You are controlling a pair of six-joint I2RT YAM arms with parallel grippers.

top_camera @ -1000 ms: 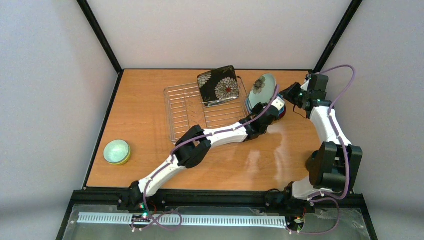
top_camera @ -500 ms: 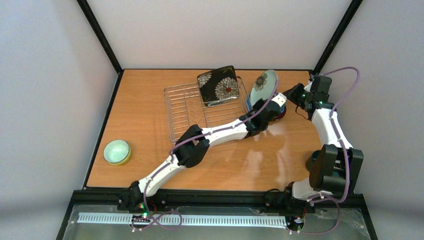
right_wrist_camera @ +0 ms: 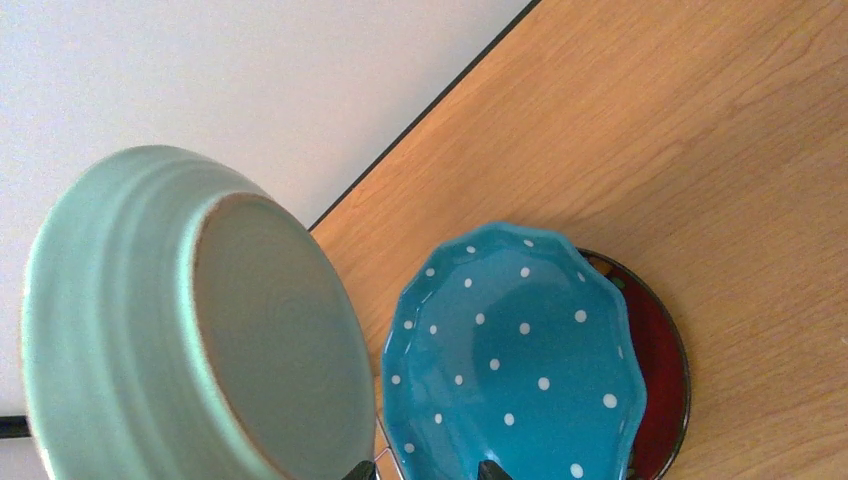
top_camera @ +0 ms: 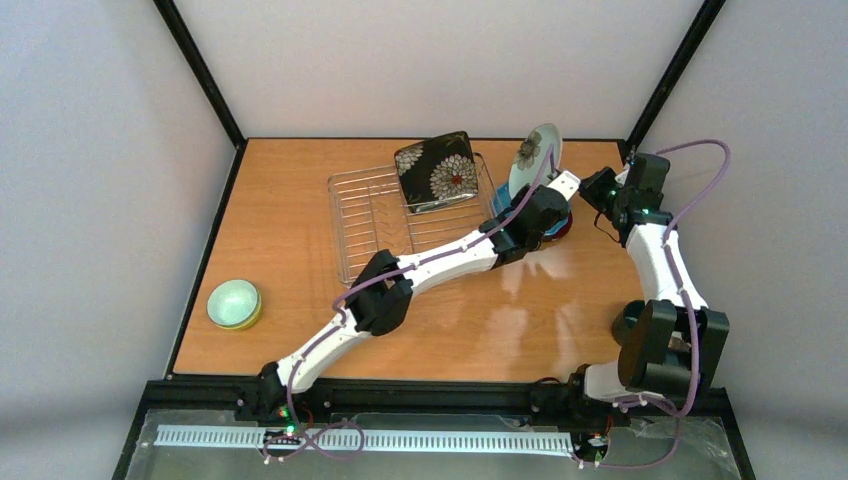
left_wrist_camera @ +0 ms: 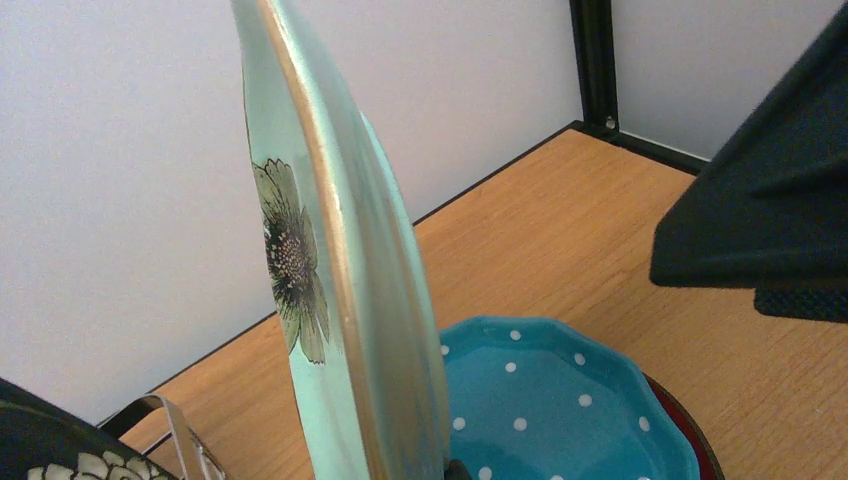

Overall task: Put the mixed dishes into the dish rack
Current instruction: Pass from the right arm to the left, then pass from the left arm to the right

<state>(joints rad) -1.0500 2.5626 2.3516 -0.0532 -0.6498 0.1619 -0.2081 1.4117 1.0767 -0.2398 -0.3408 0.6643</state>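
Pale mint plate [top_camera: 533,158] is standing on edge in the air at the far right of the table [top_camera: 280,200], just beyond the far right corner of the dish rack [top_camera: 370,225], and I am clamping its lower rim in my left pincer [top_camera: 550,192]. Its glossy face is showing a painted olive flower with a dark speckled centre, and a thin brownish line is running round the rim. From my right wrist the underside is showing soft raised rings around a flat, matte, duller foot.

Directly below it the blue dotted plate [right_wrist_camera: 510,350] is lying flat, shiny turquoise with white spots and a wavy, scalloped edge. It is sitting on the small red floral plate [right_wrist_camera: 660,380], a round dish whose dark rim is peeking out along one side.

My right pincer [top_camera: 592,187] is hovering just to the right of that stack with its jaws parted and nothing between them.

In the rack, a silvery wire grid with thin upright tines, the black square floral plate [top_camera: 437,172] is leaning tilted at the far right end, its rounded corners and pale chrysanthemum pattern facing up.

Well apart, at the near left of the wood-grain table, the mint bowl [top_camera: 233,300] is nesting inside the yellow-green bowl [top_camera: 250,318].
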